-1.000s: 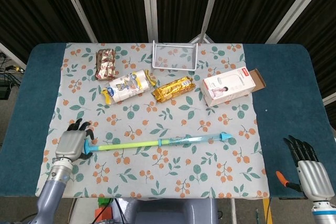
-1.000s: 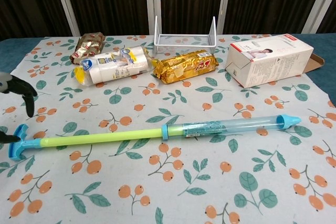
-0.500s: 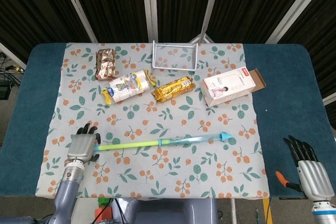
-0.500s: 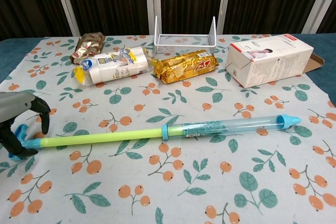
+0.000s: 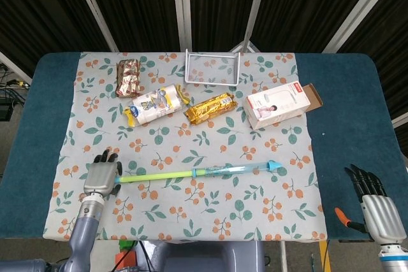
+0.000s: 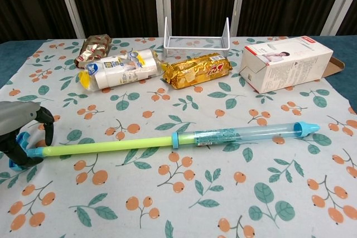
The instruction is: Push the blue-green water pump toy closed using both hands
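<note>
The blue-green water pump toy (image 5: 217, 171) (image 6: 234, 135) lies pulled out long across the floral cloth. Its yellow-green rod (image 6: 111, 146) sticks out to the left of the clear blue barrel. My left hand (image 5: 102, 176) (image 6: 17, 124) is at the rod's left end, with fingers curled over the blue handle (image 6: 22, 143) and thumb under it. My right hand (image 5: 375, 205) hangs off the cloth at the table's near right corner, fingers straight, holding nothing, far from the toy's blue nozzle tip (image 5: 274, 165). It does not show in the chest view.
Behind the toy lie a brown foil packet (image 5: 129, 76), a clear-wrapped pack of white cups (image 5: 153, 104), a gold snack pack (image 5: 209, 107), a white wire rack (image 5: 211, 68) and an open white carton (image 5: 280, 104). The thumb of my right hand has an orange tip.
My left hand came down and closed its fingers around the pump's blue handle; the toy shifted slightly to the right. The right hand has stayed still.
</note>
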Robot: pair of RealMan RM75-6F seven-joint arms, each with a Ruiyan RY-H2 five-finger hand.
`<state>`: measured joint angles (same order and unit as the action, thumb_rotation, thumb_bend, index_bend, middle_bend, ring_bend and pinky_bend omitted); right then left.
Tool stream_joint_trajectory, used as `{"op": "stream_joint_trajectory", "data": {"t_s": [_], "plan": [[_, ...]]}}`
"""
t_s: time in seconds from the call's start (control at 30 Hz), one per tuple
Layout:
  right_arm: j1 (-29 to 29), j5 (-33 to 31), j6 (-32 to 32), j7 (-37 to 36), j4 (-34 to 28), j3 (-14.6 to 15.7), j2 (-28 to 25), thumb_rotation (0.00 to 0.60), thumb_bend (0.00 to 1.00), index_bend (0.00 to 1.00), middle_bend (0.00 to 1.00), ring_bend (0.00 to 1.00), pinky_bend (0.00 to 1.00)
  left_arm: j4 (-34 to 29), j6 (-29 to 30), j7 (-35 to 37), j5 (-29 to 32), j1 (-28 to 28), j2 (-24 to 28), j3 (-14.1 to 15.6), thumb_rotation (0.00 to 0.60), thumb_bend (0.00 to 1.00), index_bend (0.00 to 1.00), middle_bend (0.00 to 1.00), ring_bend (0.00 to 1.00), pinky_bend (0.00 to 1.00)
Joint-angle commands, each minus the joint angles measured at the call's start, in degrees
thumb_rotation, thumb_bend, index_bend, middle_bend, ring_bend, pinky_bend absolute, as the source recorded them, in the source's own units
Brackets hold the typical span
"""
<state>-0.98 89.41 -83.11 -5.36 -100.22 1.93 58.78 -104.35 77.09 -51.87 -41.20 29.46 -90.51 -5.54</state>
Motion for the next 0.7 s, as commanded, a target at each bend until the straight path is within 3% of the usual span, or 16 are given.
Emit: {"op": "stream_joint_trajectory", "data": {"t_s": [0.03,0.33,0.7], "plan": [[0.00,0.01,0.03,0.02,-0.02,0.01,-0.01,0.600,0.31,0.00,0.00,0.00,0.00,0.13,0.08,0.00,0.18,0.13,-0.01,0.04,0.600,0.39,0.48,0.15,0.01,0.13],[0.10,0.18,-0.09,-0.09,-0.11,0.04,-0.07,0.600,0.31,0.00,0.00,0.00,0.00,0.45,0.32,0.04,0.56,0.52,-0.26,0.49,0.600,0.47,0.52,0.16,0.01,0.13],[0.08,0.31,0.08,-0.26,-0.21,0.13,-0.19,0.600,0.31,0.00,0.00,0.00,0.00,0.90,0.68,0.18,1.16,0.87,-0.39,0.55,0.600,0.51,0.55,0.16,0.01,0.13]]}}
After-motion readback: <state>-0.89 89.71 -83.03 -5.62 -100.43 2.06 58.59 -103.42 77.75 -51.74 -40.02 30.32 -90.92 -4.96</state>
